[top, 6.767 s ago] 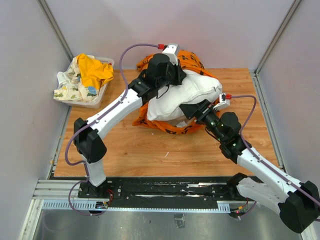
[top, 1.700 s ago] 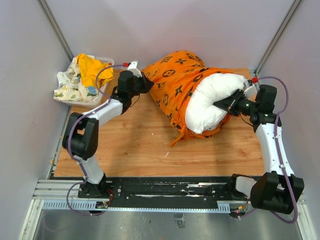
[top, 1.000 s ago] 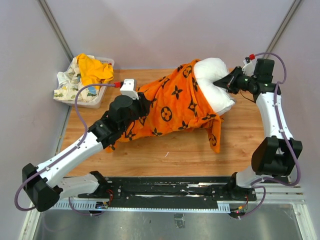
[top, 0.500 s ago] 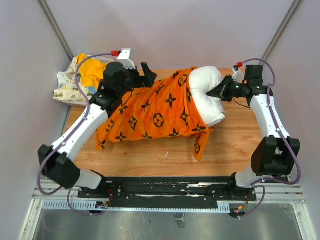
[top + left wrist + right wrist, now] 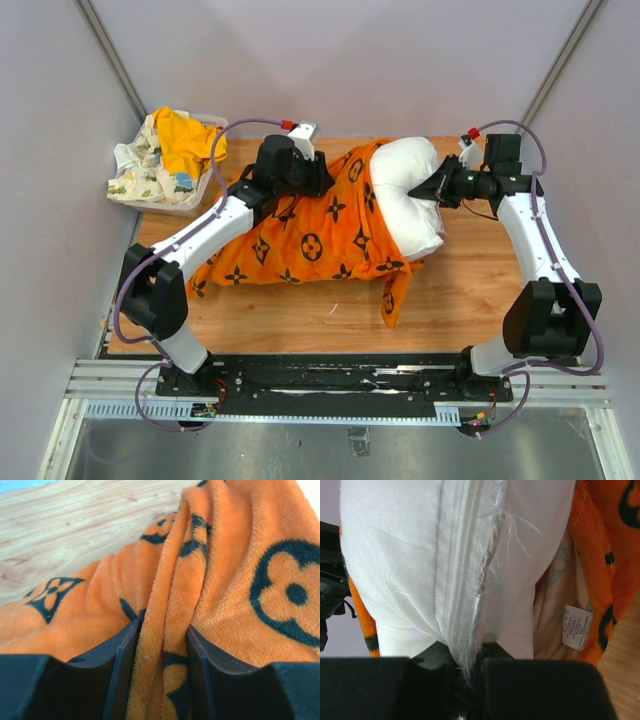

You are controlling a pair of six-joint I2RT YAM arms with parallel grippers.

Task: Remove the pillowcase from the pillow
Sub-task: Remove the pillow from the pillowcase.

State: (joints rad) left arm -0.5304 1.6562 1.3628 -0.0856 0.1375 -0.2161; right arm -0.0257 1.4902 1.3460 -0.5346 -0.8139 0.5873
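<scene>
Peeling stage: bright-orange fleece pillowcase [image 5: 300, 235] with black monogram motifs sits roughly half off the plump white pillow [image 5: 405, 185], both lying left-right across the wooden table [image 5: 300, 310].
Left claw [image 5: 322, 180] pinches a raised case fold, left of the pillow. Right claw [image 5: 428, 190] is clamped on the pillow's seam at its bare right end. Judged pull axis: leftward. White sewn-in tag [image 5: 572, 625]: print unreadable.

Bright even light, soft shadows

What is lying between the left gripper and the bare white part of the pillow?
Only the pillowcase: in the top view its orange printed fabric covers the whole stretch from the left gripper to the pillow.
</scene>
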